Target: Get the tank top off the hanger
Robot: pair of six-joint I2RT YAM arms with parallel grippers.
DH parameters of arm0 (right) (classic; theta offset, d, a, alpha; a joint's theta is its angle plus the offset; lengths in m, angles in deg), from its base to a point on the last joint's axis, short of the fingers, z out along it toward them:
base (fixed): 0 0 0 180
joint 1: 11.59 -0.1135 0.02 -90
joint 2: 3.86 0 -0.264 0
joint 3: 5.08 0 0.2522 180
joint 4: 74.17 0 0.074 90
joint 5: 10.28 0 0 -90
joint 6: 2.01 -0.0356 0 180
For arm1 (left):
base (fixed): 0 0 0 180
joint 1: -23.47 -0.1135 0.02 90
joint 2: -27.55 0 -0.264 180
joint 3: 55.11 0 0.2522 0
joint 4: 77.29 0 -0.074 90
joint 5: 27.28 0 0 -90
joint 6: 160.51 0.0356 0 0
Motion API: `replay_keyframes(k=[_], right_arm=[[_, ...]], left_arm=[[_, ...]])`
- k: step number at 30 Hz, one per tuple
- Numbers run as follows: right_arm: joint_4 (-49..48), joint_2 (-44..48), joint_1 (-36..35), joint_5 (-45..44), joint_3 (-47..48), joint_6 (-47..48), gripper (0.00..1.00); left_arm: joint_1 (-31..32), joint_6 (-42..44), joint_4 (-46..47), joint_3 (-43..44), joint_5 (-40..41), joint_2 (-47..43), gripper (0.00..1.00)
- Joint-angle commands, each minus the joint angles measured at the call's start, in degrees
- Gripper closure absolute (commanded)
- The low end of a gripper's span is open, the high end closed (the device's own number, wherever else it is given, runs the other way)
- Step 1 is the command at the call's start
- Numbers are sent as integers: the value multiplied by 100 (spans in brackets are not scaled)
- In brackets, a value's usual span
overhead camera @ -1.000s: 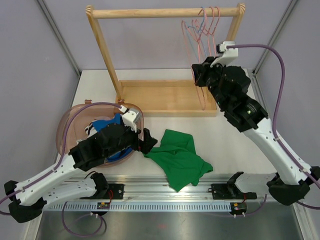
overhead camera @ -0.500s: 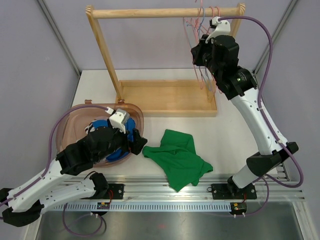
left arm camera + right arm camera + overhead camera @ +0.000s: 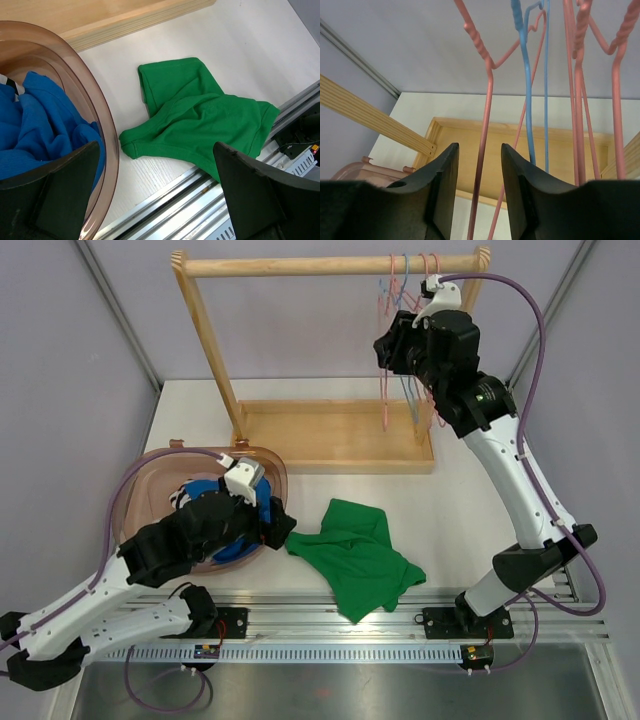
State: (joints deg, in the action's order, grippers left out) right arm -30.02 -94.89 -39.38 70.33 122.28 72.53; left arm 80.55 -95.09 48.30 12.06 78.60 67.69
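Tank top [image 3: 200, 120], green, crumpled on the table [image 3: 240, 40] just beyond my left gripper [image 3: 156, 150], fingers wide apart; right gripper [image 3: 480, 150], fingers parted, straddles a pink hanger [image 3: 489, 95].

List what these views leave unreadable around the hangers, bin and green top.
Hooks of the hangers: right wrist view, cut by top edge.
Blue cloth in bin: top view, mostly under left arm.
Green top: crumpled, straps indistinguishable.
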Motion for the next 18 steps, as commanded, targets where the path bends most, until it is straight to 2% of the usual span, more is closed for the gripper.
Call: replay_keyframes(k=[1, 2, 3, 7, 12, 18], right_arm=[[37, 391, 19, 235, 145, -62, 53], [54, 453, 19, 297, 136, -79, 49], [81, 523, 11, 454, 119, -88, 33], [125, 1058, 19, 806, -57, -36, 1], [353, 1631, 19, 921, -224, 183, 0], [257, 2746, 19, 921, -1233, 219, 0]], left_arm=[[31, -91, 284, 267, 82, 187, 1], [31, -135, 337, 241, 47, 239, 1], [40, -144, 416, 197, 3, 379, 1], [163, -223, 1013, -5, -251, 844, 1], [391, -179, 1638, -120, -585, 1574, 1], [839, -30, 1990, 134, -727, 2734, 1]])
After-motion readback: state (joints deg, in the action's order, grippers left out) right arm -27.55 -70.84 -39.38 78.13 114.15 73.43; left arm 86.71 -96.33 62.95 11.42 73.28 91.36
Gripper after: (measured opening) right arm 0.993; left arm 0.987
